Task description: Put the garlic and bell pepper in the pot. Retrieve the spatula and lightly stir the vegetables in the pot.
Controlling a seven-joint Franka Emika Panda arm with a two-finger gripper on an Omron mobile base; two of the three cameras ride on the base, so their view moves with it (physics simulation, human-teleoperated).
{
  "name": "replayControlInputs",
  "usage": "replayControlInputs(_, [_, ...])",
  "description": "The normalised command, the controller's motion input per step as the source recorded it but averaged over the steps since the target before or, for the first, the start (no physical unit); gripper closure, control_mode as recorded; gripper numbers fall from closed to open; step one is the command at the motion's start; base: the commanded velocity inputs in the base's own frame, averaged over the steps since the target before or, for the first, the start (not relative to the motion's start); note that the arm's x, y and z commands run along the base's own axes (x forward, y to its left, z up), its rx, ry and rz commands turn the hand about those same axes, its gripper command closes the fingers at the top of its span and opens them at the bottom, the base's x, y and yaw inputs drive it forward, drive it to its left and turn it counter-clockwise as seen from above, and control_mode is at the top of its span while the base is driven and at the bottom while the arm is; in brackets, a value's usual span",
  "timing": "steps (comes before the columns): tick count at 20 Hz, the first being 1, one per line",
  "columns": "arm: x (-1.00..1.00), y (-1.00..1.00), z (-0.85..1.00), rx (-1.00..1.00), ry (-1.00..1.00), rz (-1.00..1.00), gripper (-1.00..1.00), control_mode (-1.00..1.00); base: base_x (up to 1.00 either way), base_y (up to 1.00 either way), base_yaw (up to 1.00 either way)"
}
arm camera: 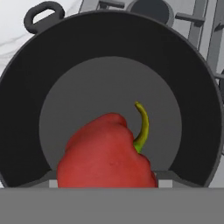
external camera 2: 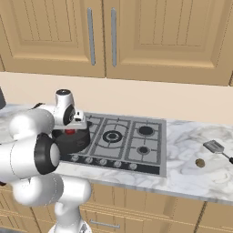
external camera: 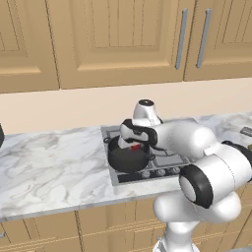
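Gripper (external camera: 136, 146) over pot (external camera: 127, 160) on stove's left burner, fingers clamped on bell pepper (arm camera: 107, 153), not dropped yet. Pot floor bare, no garlic inside. Spatula (external camera 2: 215, 148) untouched on counter far right. Stirring pending.

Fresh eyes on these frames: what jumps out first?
The bright red bell pepper between the fingers, hanging right over the dark pot on the stove's front left burner. Next, the spatula lying far off on the marble counter right of the cooktop.
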Motion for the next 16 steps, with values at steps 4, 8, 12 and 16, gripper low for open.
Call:
replayControlInputs(4, [0.16, 0.03, -0.08, 0.00, 0.05, 0.00, 1.00, -1.00, 0.00, 0.00, 0.00])
replayControlInputs(8, [0.16, 0.02, -0.05, 0.00, 0.03, 0.00, 1.00, -1.00, 0.00, 0.00, 0.00])
replayControlInputs(12, [0.02, 0.00, 0.00, 0.00, 0.00, 0.00, 1.00, -1.00, 0.00, 0.00, 0.00])
replayControlInputs(16, [0.00, 0.07, -0.05, 0.00, 0.00, 0.00, 1.00, -1.00, 0.00, 0.00, 0.00])
